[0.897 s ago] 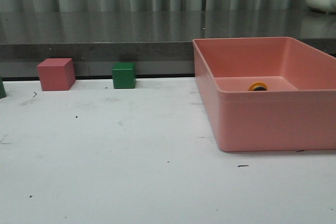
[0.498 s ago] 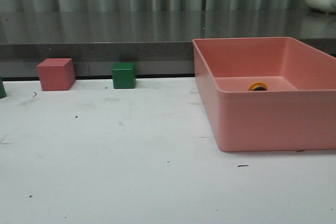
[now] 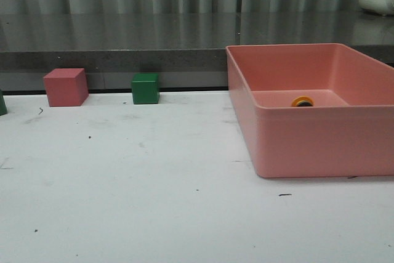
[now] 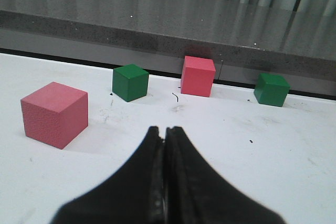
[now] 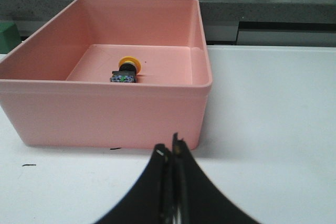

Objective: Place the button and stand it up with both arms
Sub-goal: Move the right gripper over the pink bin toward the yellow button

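Observation:
The button (image 5: 126,71) lies on its side on the floor of the pink bin (image 5: 105,108), yellow cap toward the far wall, black body toward me. In the front view its yellow cap (image 3: 302,101) and a bit of its black body show over the bin's front wall (image 3: 320,143). My right gripper (image 5: 169,149) is shut and empty, over the white table just outside the bin's near wall. My left gripper (image 4: 165,129) is shut and empty, well over the table before a row of cubes. Neither arm shows in the front view.
A pink cube (image 3: 65,87) and a green cube (image 3: 145,88) stand at the table's back edge, under a grey ledge (image 3: 123,60). The left wrist view shows a near pink cube (image 4: 54,113), two green cubes (image 4: 130,82) (image 4: 271,89) and a pink cube (image 4: 198,75).

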`<control>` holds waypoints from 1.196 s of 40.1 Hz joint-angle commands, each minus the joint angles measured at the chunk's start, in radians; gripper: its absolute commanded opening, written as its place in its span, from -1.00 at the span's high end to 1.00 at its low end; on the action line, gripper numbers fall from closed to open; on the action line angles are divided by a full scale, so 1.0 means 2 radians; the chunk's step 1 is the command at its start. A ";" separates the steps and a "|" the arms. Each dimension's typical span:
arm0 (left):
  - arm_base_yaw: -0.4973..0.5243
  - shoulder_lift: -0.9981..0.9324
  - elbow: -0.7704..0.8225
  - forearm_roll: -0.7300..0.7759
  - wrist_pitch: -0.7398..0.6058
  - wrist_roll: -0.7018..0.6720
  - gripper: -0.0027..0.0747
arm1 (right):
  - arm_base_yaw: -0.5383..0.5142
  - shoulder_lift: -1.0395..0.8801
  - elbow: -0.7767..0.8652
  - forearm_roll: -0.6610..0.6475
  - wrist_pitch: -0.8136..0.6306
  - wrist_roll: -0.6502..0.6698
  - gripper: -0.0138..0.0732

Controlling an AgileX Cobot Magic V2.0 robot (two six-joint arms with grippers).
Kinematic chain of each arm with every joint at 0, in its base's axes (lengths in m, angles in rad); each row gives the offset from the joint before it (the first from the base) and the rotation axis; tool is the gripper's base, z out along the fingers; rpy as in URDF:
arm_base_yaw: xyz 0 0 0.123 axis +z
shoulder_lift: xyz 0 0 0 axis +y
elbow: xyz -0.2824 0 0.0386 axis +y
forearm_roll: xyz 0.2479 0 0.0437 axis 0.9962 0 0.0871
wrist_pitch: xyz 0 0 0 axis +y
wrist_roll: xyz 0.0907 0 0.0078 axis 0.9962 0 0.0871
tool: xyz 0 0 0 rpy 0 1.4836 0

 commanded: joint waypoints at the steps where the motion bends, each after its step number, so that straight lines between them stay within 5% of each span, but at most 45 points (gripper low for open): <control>1: 0.000 -0.011 0.007 -0.004 -0.046 0.000 0.98 | -0.001 -0.007 -0.002 -0.005 -0.038 -0.005 0.84; 18: 0.000 -0.011 0.007 -0.005 -0.068 0.000 0.98 | -0.001 -0.007 -0.002 -0.005 -0.048 -0.005 0.84; 31: 0.000 -0.011 -0.008 -0.005 -0.282 0.000 0.98 | -0.001 -0.007 -0.035 -0.005 -0.140 -0.005 0.84; 48: 0.000 0.144 -0.204 -0.005 -0.026 0.000 0.98 | -0.001 0.156 -0.240 -0.001 -0.008 -0.005 0.84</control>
